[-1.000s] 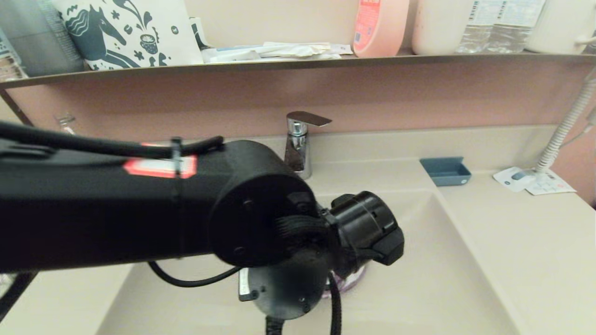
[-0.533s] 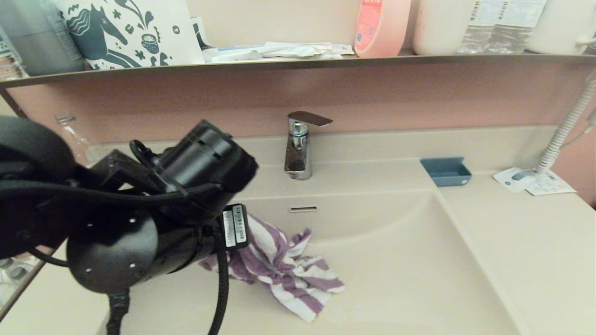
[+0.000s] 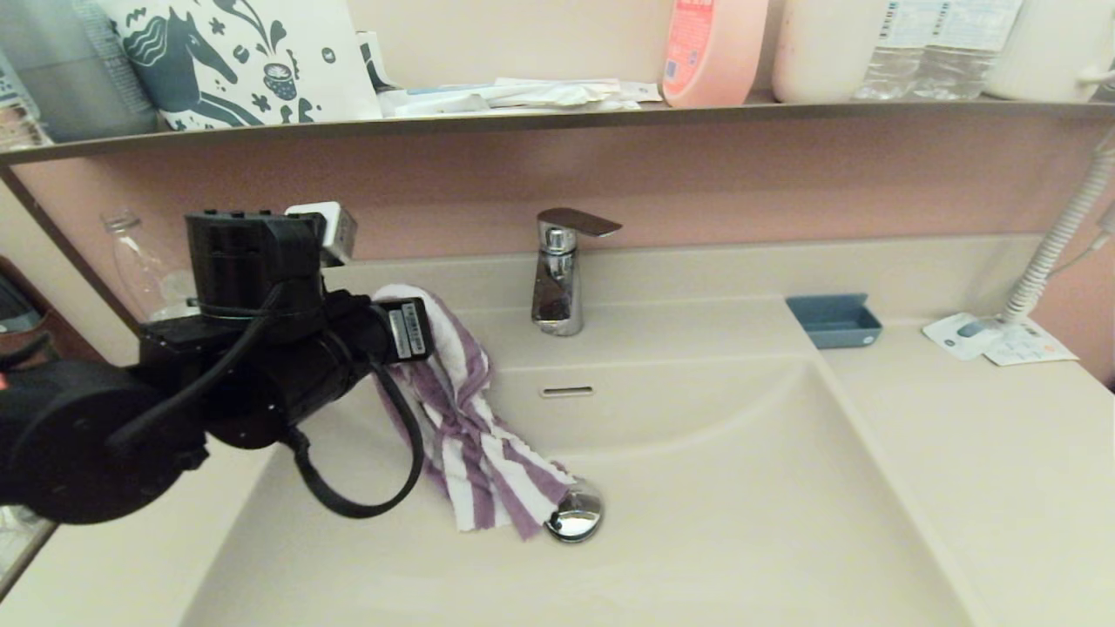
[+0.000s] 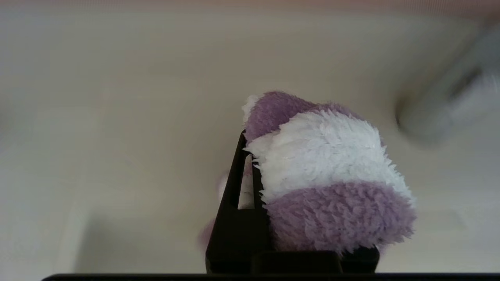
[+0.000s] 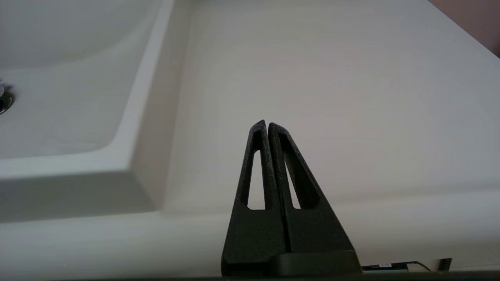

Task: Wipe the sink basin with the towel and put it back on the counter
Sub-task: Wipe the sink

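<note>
My left gripper (image 3: 420,327) is shut on the purple-and-white striped towel (image 3: 470,435) at the back left corner of the sink basin (image 3: 740,488). It holds the towel up beside the basin's rim, left of the chrome tap (image 3: 557,279). The towel hangs down and its lower end reaches the round chrome drain plug (image 3: 575,515). In the left wrist view the fluffy towel (image 4: 328,175) bulges over one finger and hides it; the other finger (image 4: 234,191) shows. My right gripper (image 5: 267,125) is shut and empty, low over the counter (image 5: 332,97) right of the basin (image 5: 58,97).
A blue dish (image 3: 834,320) sits at the basin's back right corner. Papers (image 3: 993,338) and a coiled cord (image 3: 1054,244) lie at the far right. A clear bottle (image 3: 144,270) stands behind my left arm. The upper shelf (image 3: 557,117) carries bottles and a printed bag.
My left arm swung from the basin's middle to its back left and rose, taking the towel along. The towel went from lying on the basin floor to hanging, and the drain plug came into view.
</note>
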